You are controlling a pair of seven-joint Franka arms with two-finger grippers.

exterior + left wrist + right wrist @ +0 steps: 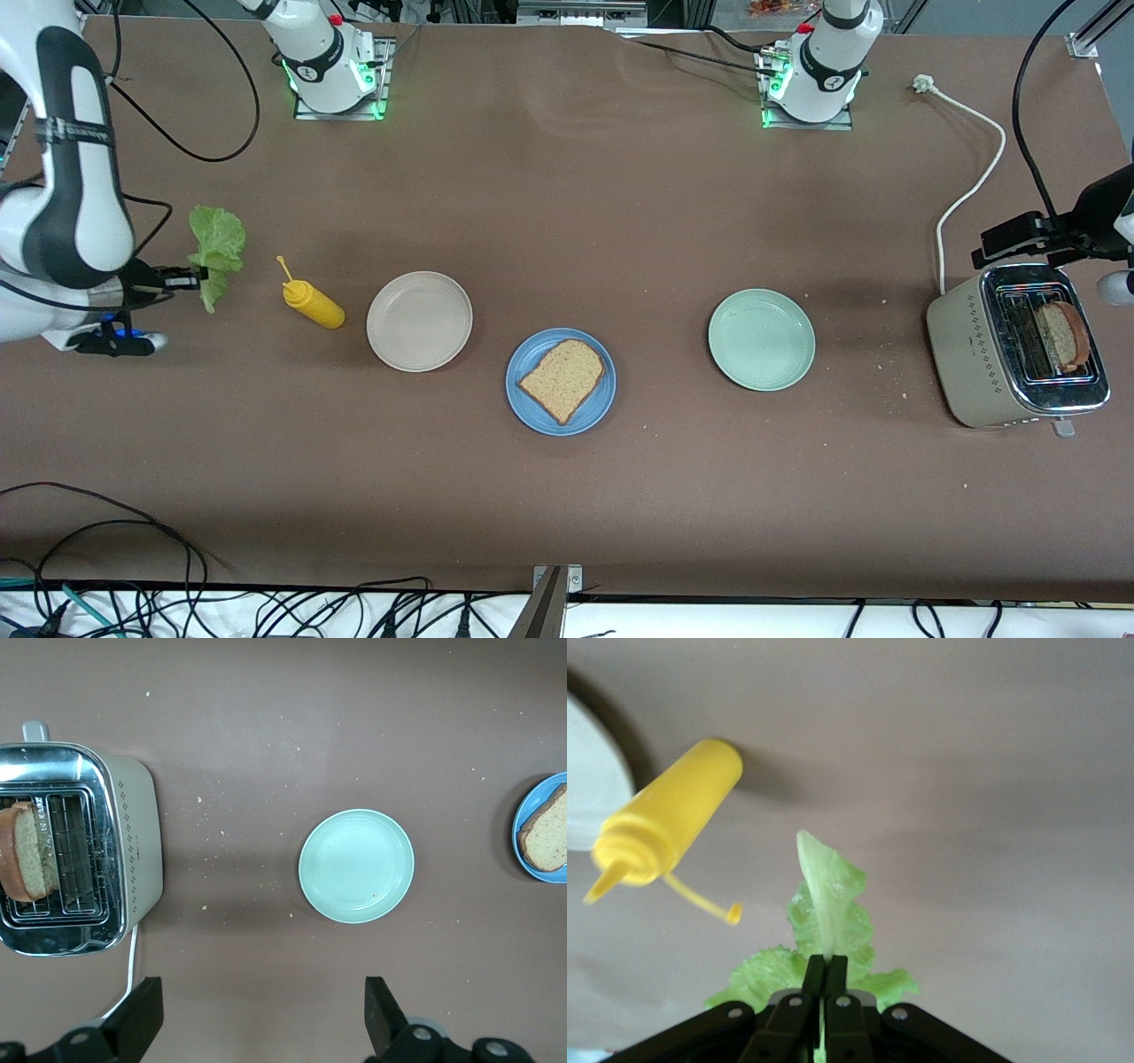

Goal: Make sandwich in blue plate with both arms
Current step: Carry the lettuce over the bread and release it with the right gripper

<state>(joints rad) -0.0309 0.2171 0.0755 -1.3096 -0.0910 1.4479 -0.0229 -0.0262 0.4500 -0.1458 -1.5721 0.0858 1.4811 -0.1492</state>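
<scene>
blue plate sits mid-table, nearer the front camera than the beige plate and pale green plate, one bread slice on it. my right gripper is pinched tight on just the lettuce leaf stem, up beside the mustard bottle, so it could flop or slip out mid-carry. left gripper is wide open, empty, near the toaster, where the second slice waits.

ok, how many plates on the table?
3, in a row. The beige plate is beside the mustard bottle. The blue plate, holding a bread slice, is in the middle, nearest the front camera. The green plate is toward the toaster.
</scene>
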